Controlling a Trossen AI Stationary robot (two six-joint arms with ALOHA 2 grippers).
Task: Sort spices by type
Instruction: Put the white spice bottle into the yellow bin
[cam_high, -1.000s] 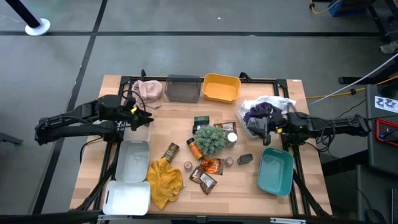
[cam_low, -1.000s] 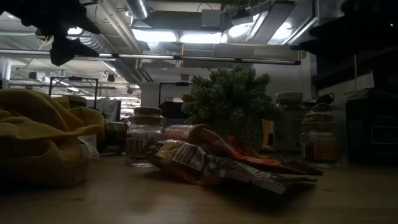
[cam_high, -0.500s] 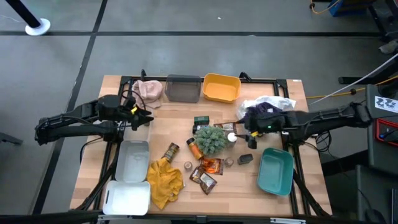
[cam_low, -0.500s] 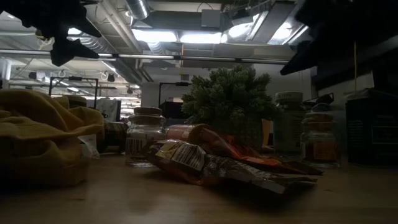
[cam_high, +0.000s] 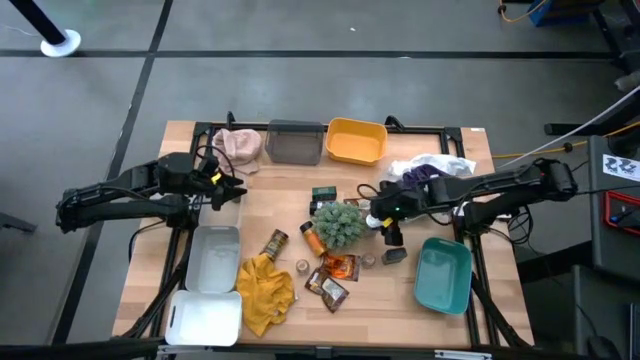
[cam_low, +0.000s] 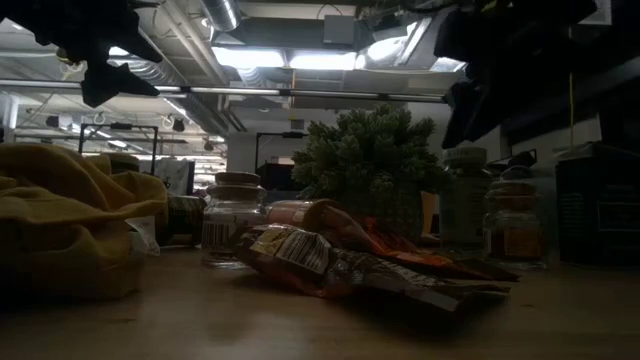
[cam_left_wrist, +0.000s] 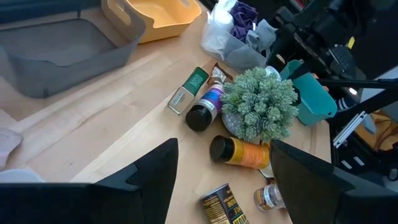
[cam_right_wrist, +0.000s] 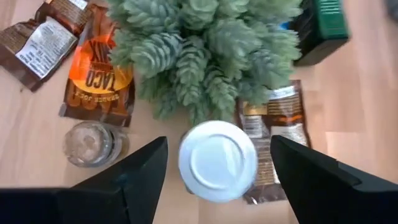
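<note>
One round white-capped jar (cam_right_wrist: 217, 160) stands beside the green spiky plant ball (cam_right_wrist: 202, 43) on the table; right gripper (cam_high: 383, 222), newly reached inward, hovers above with fingers spread; pickup likely imminent. Left gripper (cam_high: 232, 188) idles, released.

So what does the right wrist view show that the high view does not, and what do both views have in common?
Only the right wrist view shows the open right gripper directly over the white-capped jar, and the print on the orange taco packet. Only the high view shows the waiting left gripper at the table's left, the teal bin, the yellow bin and the mustard cloth. Both show the green plant ball beside that jar.
</note>
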